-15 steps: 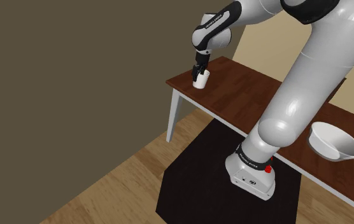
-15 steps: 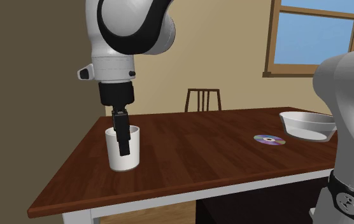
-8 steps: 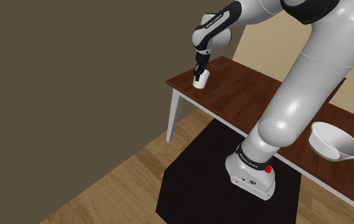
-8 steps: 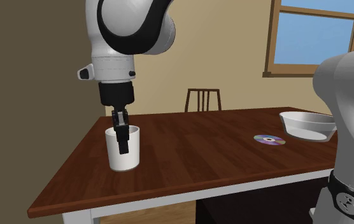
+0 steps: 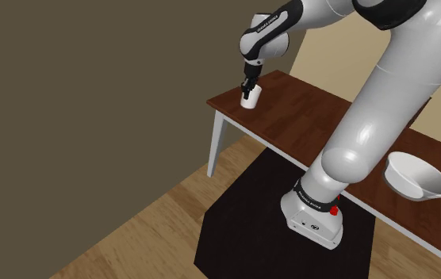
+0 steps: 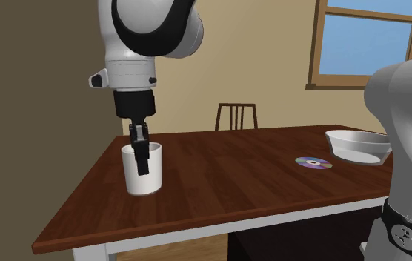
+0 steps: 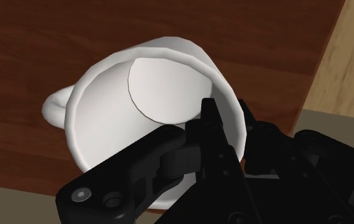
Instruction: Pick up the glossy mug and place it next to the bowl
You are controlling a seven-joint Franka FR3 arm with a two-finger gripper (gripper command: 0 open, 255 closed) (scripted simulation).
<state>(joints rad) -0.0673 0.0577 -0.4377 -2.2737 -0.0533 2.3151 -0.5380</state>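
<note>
mug [image 6: 154, 178]: wall pinched between the gripper [image 6: 142, 164] fingers. swing it fast toward the bowl [image 6: 356, 152] and you may lose it.

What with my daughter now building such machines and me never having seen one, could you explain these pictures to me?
It is a white robot arm standing on a black box, all drawn by a simulator. One picture looks down from beside the box. One looks across the brown table. The third comes from a camera on the arm's hand, looking along its black jaws. On the table are a white bowl and a shiny disc, and a chair stands behind it. At the other end, the jaws are shut on the wall of a white mug, one inside it and one outside. The job is to set the mug beside the bowl.
</note>
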